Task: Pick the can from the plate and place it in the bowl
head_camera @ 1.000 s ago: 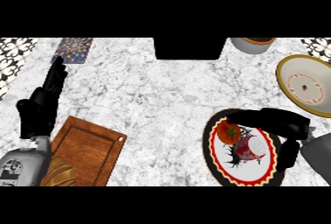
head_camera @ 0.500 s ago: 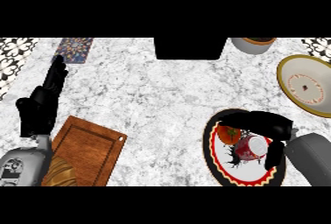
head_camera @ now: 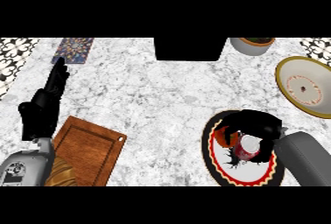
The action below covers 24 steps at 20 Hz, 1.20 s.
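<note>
An orange-red can [head_camera: 227, 137] lies on a white plate [head_camera: 255, 175] with a red, yellow and black rim, at the lower right. My right hand [head_camera: 258, 124] arches over the can, fingers and thumb curled round it, hiding part of it. The bowl [head_camera: 306, 85], cream with a gold rim and a red ring inside, sits at the right edge beyond the plate. My left hand [head_camera: 44, 105] rests open at the left, fingers straight and pointing away from me.
A wooden cutting board [head_camera: 87, 151] lies at the lower left with a bread loaf [head_camera: 61, 173] on it. A potted plant [head_camera: 252, 45] stands at the back right, a dark block [head_camera: 188, 48] at back centre, and a patterned tile [head_camera: 73, 49] at back left.
My right hand has come down over the plate and its fingers have curled in round the can. The left hand has not moved.
</note>
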### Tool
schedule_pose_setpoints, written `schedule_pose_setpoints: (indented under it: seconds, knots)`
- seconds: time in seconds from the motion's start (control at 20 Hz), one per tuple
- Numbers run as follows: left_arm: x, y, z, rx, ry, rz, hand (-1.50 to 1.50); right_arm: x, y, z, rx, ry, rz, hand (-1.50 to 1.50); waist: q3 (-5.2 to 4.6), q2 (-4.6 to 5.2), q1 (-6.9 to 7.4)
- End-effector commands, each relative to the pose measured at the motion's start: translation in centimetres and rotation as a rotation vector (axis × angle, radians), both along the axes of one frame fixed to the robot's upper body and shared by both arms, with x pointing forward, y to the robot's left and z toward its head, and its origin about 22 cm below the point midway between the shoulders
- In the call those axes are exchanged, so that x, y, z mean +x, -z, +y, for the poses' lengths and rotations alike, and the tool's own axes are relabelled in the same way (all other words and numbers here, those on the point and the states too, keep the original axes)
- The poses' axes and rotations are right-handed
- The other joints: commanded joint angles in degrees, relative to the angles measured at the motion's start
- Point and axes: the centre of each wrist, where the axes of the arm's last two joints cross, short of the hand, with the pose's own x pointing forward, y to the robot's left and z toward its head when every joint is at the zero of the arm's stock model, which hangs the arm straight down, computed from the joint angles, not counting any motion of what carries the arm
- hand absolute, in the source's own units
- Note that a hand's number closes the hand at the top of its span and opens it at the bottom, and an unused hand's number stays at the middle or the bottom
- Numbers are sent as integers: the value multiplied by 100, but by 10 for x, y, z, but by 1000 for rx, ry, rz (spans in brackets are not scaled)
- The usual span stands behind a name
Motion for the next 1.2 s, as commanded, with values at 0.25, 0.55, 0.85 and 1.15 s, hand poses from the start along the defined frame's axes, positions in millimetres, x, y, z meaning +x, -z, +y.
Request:
schedule_pose_setpoints:
  seconds: [0.25, 0.55, 0.85, 1.15]
  knots:
    - [-1, 4, 6, 1, -12, 5, 0, -7, 33, 37, 11, 268, 62, 150, 39, 50, -25]
    - [2, 4, 1, -2, -4, 9, 0, 9, 32, 96, -8, 791, 57, 150, 23, 73, -9]
    - [7, -6, 10, 7, 18, 6, 0, 19, -12, 154, 183, 1042, -86, 150, 46, 60, 124]
    - [2, 1, 6, -5, 9, 21, 0, 5, -65, 176, 459, 1210, -263, 150, 41, 12, -5]
